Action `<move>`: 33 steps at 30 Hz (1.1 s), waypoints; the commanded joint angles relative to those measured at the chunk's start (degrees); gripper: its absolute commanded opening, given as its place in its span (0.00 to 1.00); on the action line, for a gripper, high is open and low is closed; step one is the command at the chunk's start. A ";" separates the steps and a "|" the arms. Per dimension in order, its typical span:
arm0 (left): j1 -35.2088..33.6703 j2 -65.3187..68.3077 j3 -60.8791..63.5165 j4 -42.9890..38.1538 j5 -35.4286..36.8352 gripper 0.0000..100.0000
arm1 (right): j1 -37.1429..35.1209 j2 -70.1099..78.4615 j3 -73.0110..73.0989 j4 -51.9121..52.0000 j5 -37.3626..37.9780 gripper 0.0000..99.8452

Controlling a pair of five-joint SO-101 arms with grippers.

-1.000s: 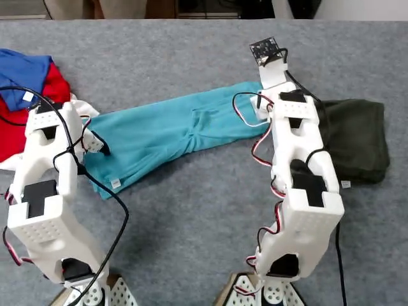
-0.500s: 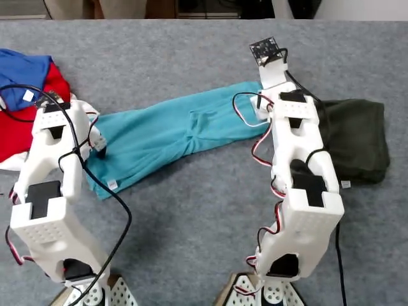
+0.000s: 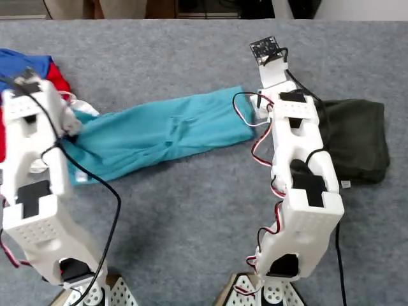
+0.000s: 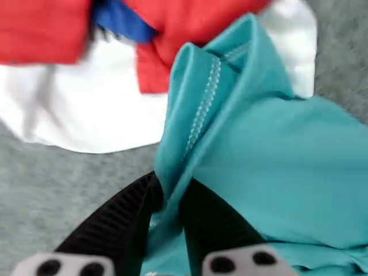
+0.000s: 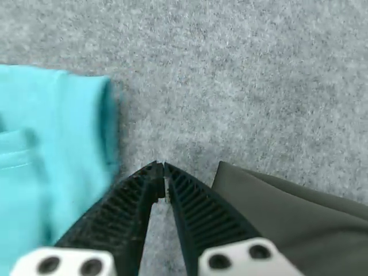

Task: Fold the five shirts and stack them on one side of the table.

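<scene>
Straightening step under way on the teal shirt (image 3: 159, 131), soft knit, stretched long and rumpled across the grey felt surface (image 3: 191, 210). Left fingers (image 4: 123, 213) clamped on its stitched hem beside the pile of shirts (image 4: 46, 29). Right fingers (image 5: 195, 213) together and empty off its far end, near the folded dark shirt (image 3: 357, 140). Next, probably: lay flat, smooth, fold.

Soft, even light falls from above on the grey worktop (image 3: 191, 217) — bright all over. The arms (image 3: 299, 172) cast only faint shadows, and a thin one edges the teal shirt (image 5: 57, 144).
</scene>
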 commanded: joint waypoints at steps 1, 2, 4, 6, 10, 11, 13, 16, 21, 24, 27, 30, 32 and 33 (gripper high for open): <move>-3.43 -0.66 -11.43 5.89 -3.16 0.02 | 1.19 -2.59 -0.40 -1.32 -0.53 0.00; -3.96 -0.66 -13.63 7.21 -3.96 0.02 | 1.19 -2.51 -0.40 -1.32 -0.53 0.00; -4.40 -0.66 -17.23 9.58 -6.07 0.02 | 1.19 -2.51 -0.40 -1.32 -0.53 0.00; -4.04 -0.66 -19.96 12.04 -7.12 0.02 | 1.19 -2.51 -0.40 -1.32 -0.53 0.00; 0.44 -0.66 -23.38 14.95 -7.12 0.02 | 1.19 -2.42 -0.40 -1.32 -0.53 0.00; 2.46 -0.66 -23.91 15.21 -7.03 0.02 | 1.19 -2.42 -0.40 -1.32 -0.53 0.00; 6.95 -0.66 -24.79 15.21 -7.03 0.02 | 1.19 -2.42 -0.40 -1.32 -0.53 0.00; 14.95 -0.57 -26.20 14.77 -7.03 0.02 | 1.19 -2.42 -0.40 -1.32 -0.62 0.00; 27.60 -0.48 -26.55 8.44 -5.89 0.02 | 1.19 -2.42 -0.40 -1.32 -0.62 0.00; 32.79 -0.48 -26.55 3.87 -3.60 0.02 | 1.19 -2.42 -0.40 -1.32 -0.62 0.00; 36.48 0.57 -26.46 0.18 -2.20 0.02 | 1.19 -2.42 -0.40 -1.32 -0.62 0.00; 39.03 4.35 -27.16 -2.20 -0.88 0.02 | 1.27 -2.42 -0.40 -1.32 -0.62 0.00; 40.62 7.16 -28.04 -2.02 -0.79 0.02 | 1.71 -2.42 -0.40 -1.32 -0.70 0.00; 41.23 8.66 -28.84 -1.67 -0.62 0.02 | 1.80 -2.42 -0.48 -1.32 -0.70 0.00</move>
